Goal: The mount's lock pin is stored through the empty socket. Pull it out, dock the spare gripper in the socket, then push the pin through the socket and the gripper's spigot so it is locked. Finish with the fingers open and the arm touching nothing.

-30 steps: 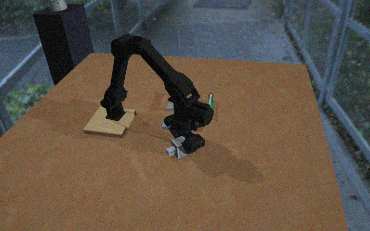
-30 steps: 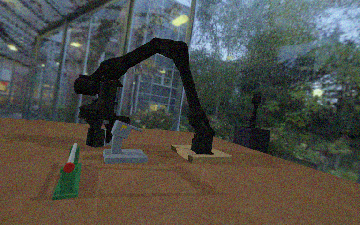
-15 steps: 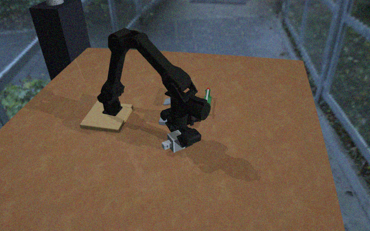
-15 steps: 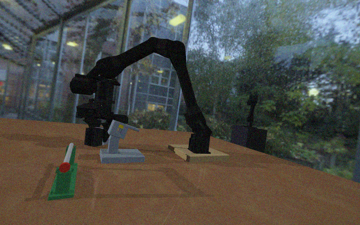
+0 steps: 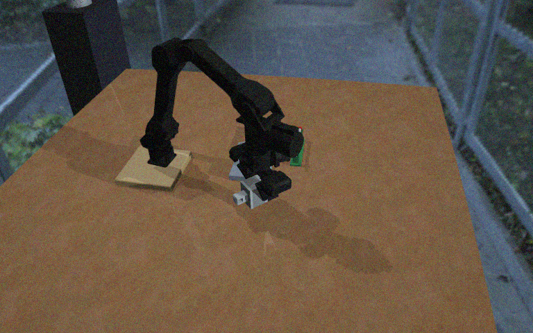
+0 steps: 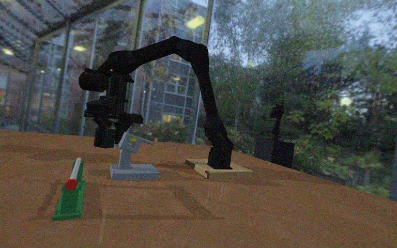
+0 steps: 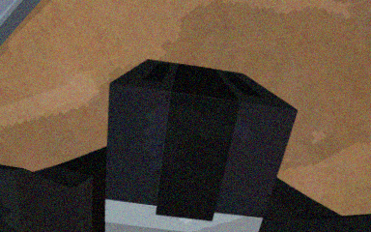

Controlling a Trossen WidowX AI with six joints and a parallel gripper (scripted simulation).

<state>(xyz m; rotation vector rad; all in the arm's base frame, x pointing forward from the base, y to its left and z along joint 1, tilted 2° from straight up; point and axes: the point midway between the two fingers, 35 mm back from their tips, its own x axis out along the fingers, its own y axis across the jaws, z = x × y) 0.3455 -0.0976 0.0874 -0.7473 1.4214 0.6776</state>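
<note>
My gripper [image 5: 259,177] [image 6: 112,128] [image 7: 183,155] points down and is shut on the spare gripper [image 5: 253,193] [image 6: 104,138] [image 7: 130,210]. The spare gripper has a light grey body, a small square spigot and a black block. I cannot tell whether it touches the table. The blue-grey mount [image 5: 235,173] [image 6: 137,172] stands beside it; its tilted socket [image 6: 125,142] has a yellow mark and a thin grey bar sticking out. In the top view my arm hides the socket. The white pin [image 6: 75,169] with a red head lies in a green holder [image 5: 296,161] [image 6: 70,201].
The arm's wooden base board [image 5: 147,174] [image 6: 240,173] lies at the robot's foot. The green holder is on the other side of the mount from that board. A dark pedestal [image 5: 84,50] [image 6: 273,150] stands beyond the table edge. The mount's base shows at the wrist view's top left corner.
</note>
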